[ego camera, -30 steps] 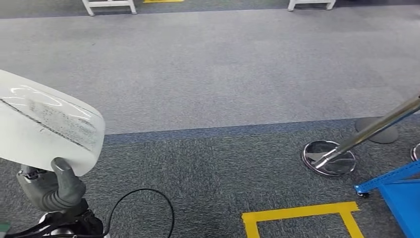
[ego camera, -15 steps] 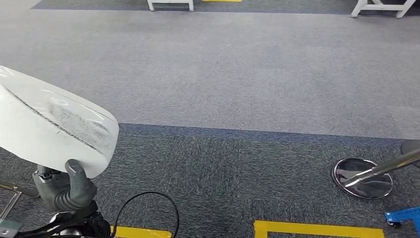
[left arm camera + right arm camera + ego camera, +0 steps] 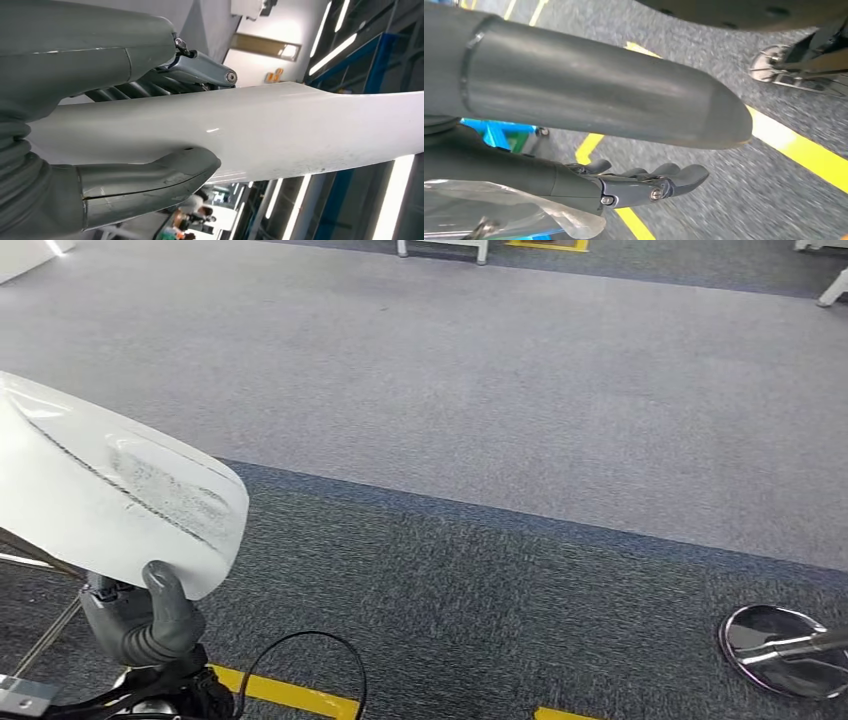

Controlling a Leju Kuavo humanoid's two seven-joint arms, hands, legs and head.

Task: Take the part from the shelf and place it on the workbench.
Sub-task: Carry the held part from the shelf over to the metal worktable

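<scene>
Left hand point(image 3: 135, 625) closed around the lower edge of the white part point(image 3: 110, 495), grey thumb point(image 3: 172, 595) pressed up against its near face. In the left wrist view, same left hand point(image 3: 100, 130) clamped on the part point(image 3: 280, 132): thick thumb point(image 3: 150, 180) flat on one side, darker fingers point(image 3: 200, 72) hooked over the other, the glossy white shell running well out past the fingertips. Part held tilted, rising up and away from the left hand, with a grey scuffed patch and a dark line across its surface. Carried above the carpeted floor point(image 3: 500, 420), no desk under it.

Right hand point(image 3: 644, 187) holding nothing: thumb point(image 3: 614, 105) stretched straight, fingers point(image 3: 674, 177) loosely extended and apart from it, touching nothing. Below the right hand, grey floor point(image 3: 704, 60) with yellow tape point(image 3: 794, 147) and a blue frame point(image 3: 499, 135). A wrinkled clear plastic sheet point(image 3: 514, 210) just beside the right hand's wrist.

Well off to the far side from the left hand, a chrome stanchion base point(image 3: 785, 650) on the dark carpet. Black cable point(image 3: 300, 660) looping just beside the left wrist; yellow floor tape point(image 3: 290, 695) beneath it.
</scene>
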